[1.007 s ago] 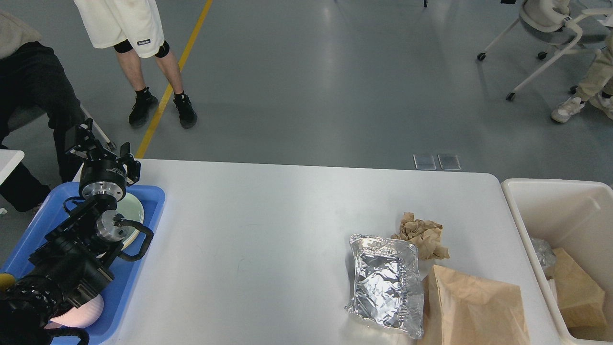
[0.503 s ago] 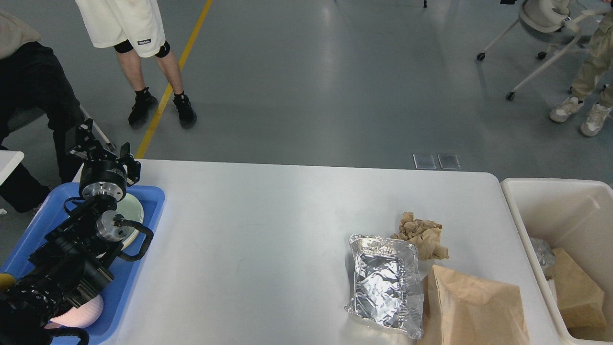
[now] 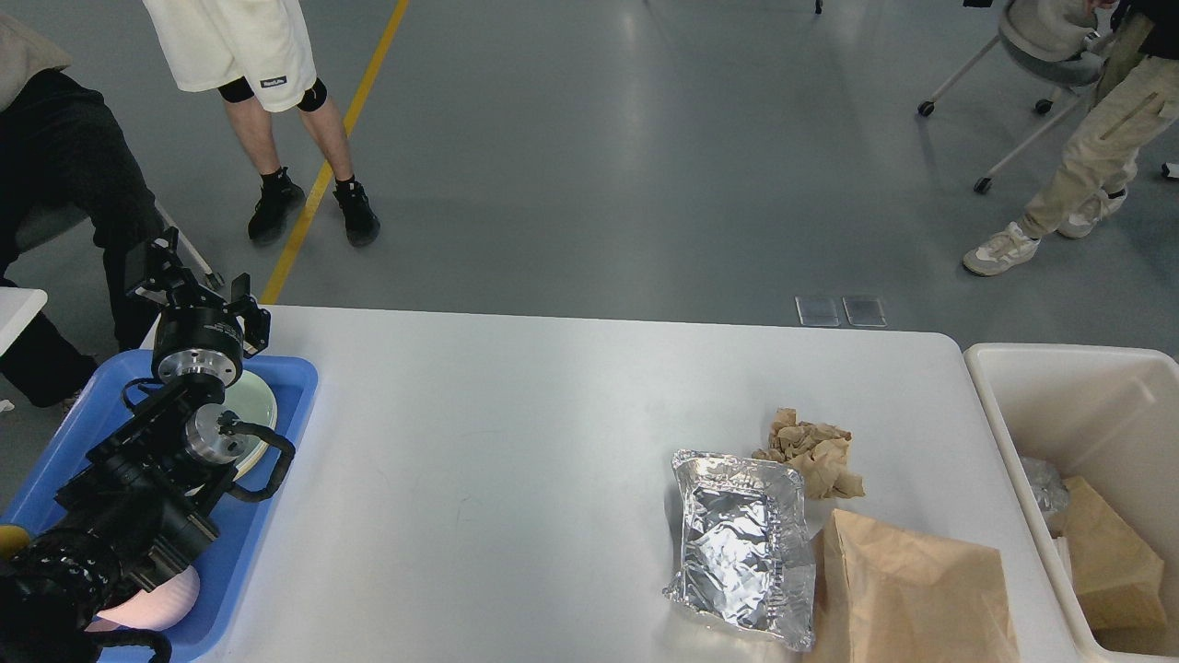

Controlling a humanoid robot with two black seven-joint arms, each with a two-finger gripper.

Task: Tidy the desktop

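The white desktop fills the middle of the head view. On its right part lie a crumpled silver foil pack, a crumpled ball of brown paper and a brown paper bag. My left gripper is raised over the far end of the blue tray at the left, far from the litter. Its two fingers stand apart with nothing between them. A pale green plate and a pink bowl lie in the tray, partly hidden by my arm. My right gripper is out of view.
A cream-white bin stands off the desktop's right end and holds brown paper and foil. A person in white shorts stands beyond the far left corner. Another person walks at the far right near a wheeled chair.
My left arm has not moved. The litter on the desktop is unchanged. The person at the far right has stepped to the left.
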